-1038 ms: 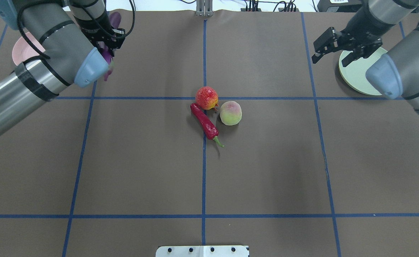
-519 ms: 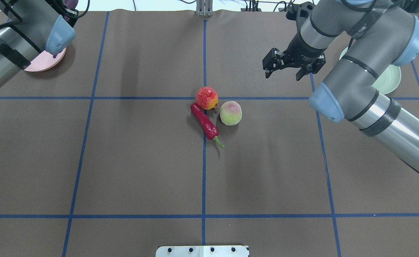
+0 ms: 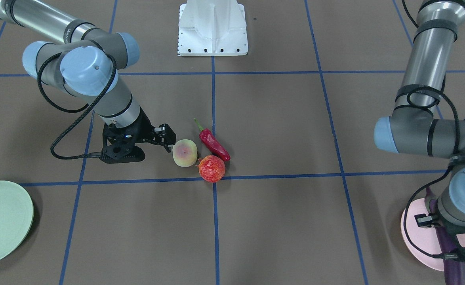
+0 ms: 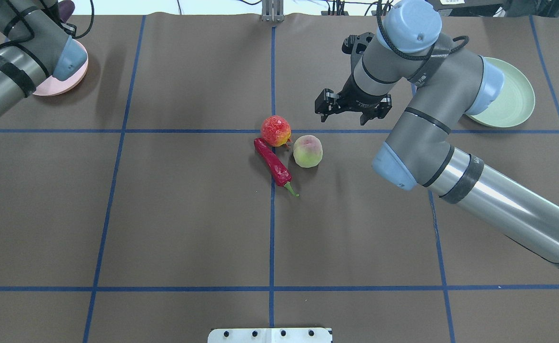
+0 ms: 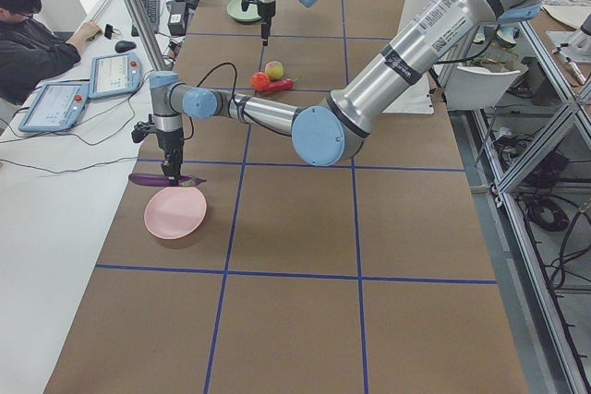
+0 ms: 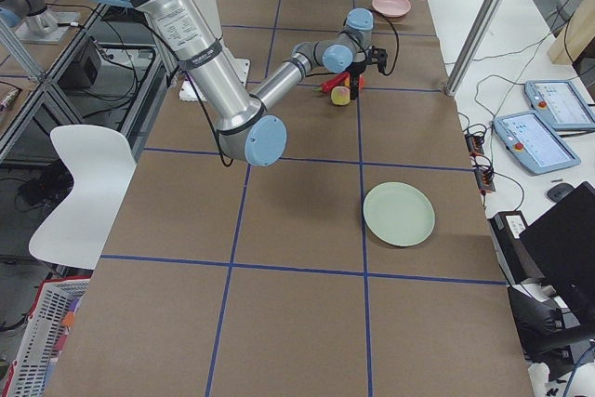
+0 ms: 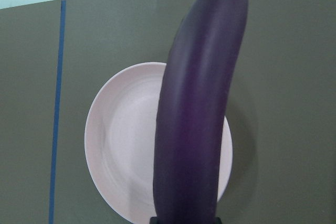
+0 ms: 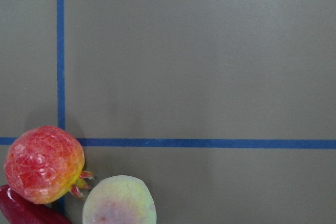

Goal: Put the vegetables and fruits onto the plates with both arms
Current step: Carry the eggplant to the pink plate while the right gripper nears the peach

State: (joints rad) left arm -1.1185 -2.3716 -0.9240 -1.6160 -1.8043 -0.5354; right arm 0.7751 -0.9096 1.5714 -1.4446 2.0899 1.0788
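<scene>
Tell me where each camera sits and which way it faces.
Front-facing: across the table, facing the base; left arm and right arm show.
Overhead: behind the robot, looking down; right hand open near the peach.
Left side: table end, near the left hand holding the eggplant.
Right side: opposite end, green plate nearest, right arm large.
Left wrist: down past the eggplant onto the pink plate; no arm.
Right wrist: down at peach and red fruit; no arm.
Front-facing and overhead share the chili, seen from opposite sides.
</scene>
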